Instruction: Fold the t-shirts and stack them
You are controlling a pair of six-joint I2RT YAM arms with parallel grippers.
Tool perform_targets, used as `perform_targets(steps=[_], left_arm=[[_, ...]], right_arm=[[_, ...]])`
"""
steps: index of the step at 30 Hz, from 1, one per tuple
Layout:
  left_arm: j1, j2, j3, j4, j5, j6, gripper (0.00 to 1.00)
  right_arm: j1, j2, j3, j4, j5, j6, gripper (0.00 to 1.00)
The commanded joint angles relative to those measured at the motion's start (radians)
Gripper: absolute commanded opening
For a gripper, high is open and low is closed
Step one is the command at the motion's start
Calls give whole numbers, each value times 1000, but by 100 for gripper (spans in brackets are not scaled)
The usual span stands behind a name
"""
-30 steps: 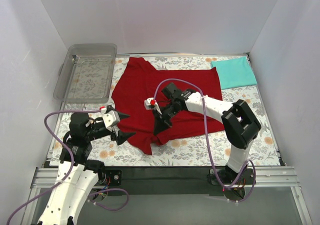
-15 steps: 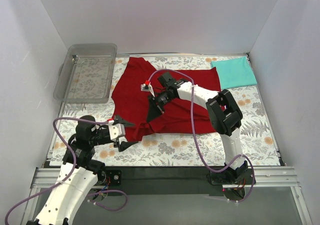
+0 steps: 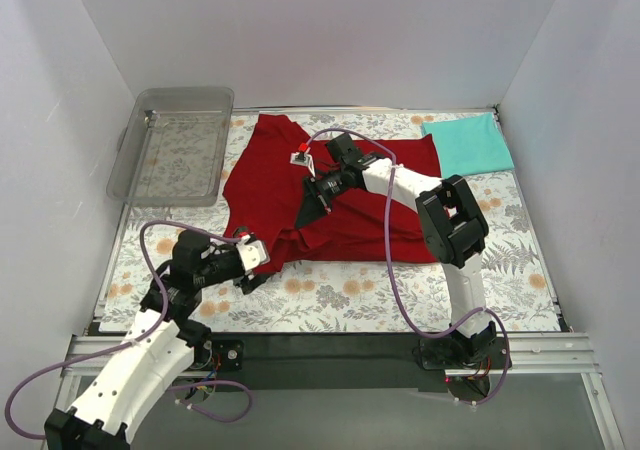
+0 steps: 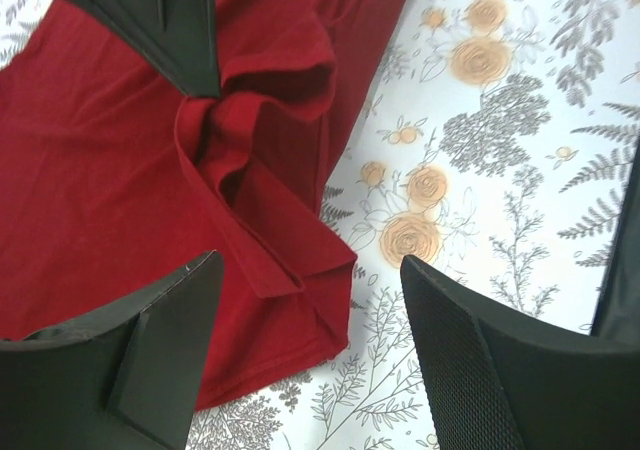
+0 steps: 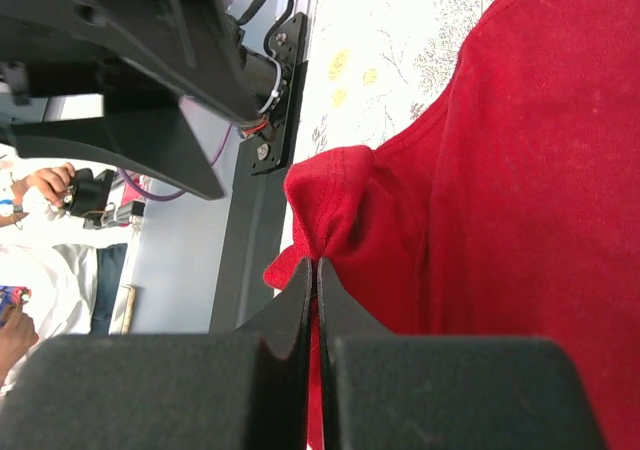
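right gripper clamped on a raised fold of dark red shirt, left gripper jaws apart over its bunched hem, folded teal shirt far right, clear tray far left

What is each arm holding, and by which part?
The right end effector pinches a bunched edge of the red shirt; the left end effector holds nothing.

Red shirt: mid-table, mostly spread flat, near-left hem rumpled and doubled over, one fold pulled up near its middle. Teal shirt: flat folded rectangle, far-right corner, just beside the red one.
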Motion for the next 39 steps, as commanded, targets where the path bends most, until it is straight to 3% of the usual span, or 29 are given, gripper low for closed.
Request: perform_targets(steps=[1,11,19,22,24,25,36,39], left_arm=[[-11,27,-14,93,-81,-17,66],[-83,191,6,188,-233,-49,60],[-116,214,-6,194,-299,-43,55],[-120,219,-5,199,-329,-43,46],[-128,243,3,198,-343,-40,32],[-132,251,4,198,-349,-40,31],[-160,288,23,181,-417,-45,32],[-159,274,21,178,-426,-49,27]], right_arm=[[0,-15,-12,47,-47,21,1],[0,-27,-24,55,-58,21,1],[-2,-29,-20,61,-63,29,1],[-2,-29,-20,63,-66,31,1],[-3,-29,-20,64,-67,34,1],[-3,-30,-20,64,-69,34,1],[-16,-39,-21,70,-74,41,1],[-16,-41,-24,70,-74,41,1]])
